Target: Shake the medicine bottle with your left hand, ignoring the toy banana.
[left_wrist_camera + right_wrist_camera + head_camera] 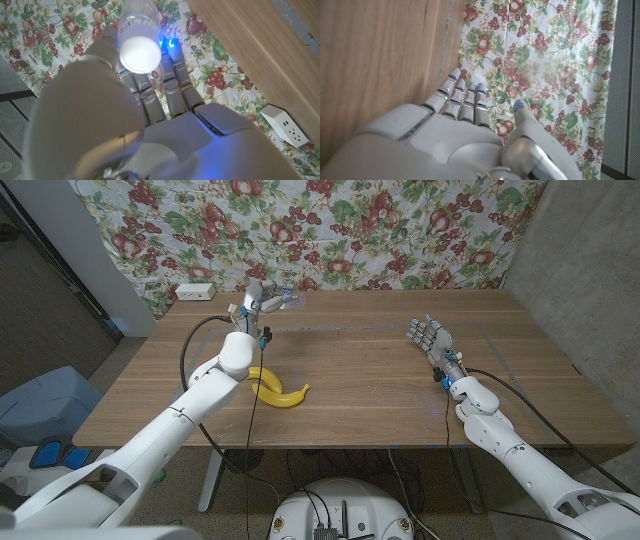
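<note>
My left hand [256, 299] is raised at the table's far left and grips a clear medicine bottle [284, 302] that points sideways to the right. In the left wrist view the bottle [140, 30] shows its white round end, with my hand [150, 100] wrapped around it. Two yellow toy bananas lie on the wooden table [370, 390] near the left arm, apart from both hands. At the right side of the table my right hand [430, 340] stands with its fingers straight and apart, holding nothing; the right wrist view shows this hand [470, 130] the same way.
A white power strip [194, 291] sits at the table's back left edge, seen also as a white power strip [285, 122]. A fruit-patterned cloth [330, 230] hangs behind the table. A blue bin [45, 405] stands on the floor at left.
</note>
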Robot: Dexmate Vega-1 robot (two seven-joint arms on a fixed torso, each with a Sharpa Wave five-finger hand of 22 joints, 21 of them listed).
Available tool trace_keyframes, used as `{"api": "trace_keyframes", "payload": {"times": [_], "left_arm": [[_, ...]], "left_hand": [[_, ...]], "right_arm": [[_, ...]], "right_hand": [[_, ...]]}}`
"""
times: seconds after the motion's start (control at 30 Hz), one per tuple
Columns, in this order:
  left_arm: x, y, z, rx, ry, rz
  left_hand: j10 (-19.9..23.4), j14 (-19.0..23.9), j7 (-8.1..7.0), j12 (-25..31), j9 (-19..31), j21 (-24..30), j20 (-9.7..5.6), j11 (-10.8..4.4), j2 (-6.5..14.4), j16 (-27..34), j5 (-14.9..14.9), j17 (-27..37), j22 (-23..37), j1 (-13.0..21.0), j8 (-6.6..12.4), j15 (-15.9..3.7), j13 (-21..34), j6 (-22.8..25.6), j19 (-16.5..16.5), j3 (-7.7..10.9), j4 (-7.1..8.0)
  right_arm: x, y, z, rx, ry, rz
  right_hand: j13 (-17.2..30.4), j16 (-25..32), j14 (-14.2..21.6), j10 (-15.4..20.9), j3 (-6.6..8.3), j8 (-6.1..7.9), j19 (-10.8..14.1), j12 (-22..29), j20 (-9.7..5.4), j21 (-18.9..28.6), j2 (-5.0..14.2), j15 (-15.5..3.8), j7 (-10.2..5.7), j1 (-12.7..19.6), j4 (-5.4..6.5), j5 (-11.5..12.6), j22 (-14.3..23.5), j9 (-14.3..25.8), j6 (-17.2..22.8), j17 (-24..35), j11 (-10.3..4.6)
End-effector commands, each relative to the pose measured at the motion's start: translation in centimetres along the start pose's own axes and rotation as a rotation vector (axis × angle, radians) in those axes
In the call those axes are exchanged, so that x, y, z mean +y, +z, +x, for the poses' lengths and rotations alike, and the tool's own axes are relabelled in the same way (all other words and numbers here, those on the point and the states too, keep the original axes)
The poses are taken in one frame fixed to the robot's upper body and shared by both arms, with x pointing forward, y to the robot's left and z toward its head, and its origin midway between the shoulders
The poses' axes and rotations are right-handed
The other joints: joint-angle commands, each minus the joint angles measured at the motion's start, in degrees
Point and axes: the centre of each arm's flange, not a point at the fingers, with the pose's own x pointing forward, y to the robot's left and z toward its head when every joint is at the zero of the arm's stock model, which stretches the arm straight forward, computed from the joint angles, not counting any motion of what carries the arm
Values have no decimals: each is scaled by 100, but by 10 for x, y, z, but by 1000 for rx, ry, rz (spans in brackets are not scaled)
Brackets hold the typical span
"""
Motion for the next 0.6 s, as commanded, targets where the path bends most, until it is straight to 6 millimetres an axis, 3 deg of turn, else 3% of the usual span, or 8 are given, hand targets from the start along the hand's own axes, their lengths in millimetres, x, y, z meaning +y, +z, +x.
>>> {"api": "trace_keyframes", "payload": {"times": [0.03,0.6], "left_arm": [[0,0,-2,31,-25,7],[-3,3,15,163,-307,126]], "left_hand": [[147,1429,-9,-26,14,55,-941,-95,1035,10,42,329,2,1072,-5,-1759,13,69,-17,-16,11],[149,1450,-12,-60,18,146,-940,-88,1048,-1,45,331,-50,1097,-40,-1760,20,79,-77,-24,10]], "right_arm": [[1,0,-2,2,2,-6],[3,1,-2,-1,2,-2]], "right_hand": [[9,-7,55,37,16,-10,69,-32,-7,-25,-6,2,35,22,-18,-15,20,8,7,10,34],[10,-16,52,41,20,-10,81,-32,-6,-48,-6,8,39,19,-25,-15,21,8,7,6,35]]}}
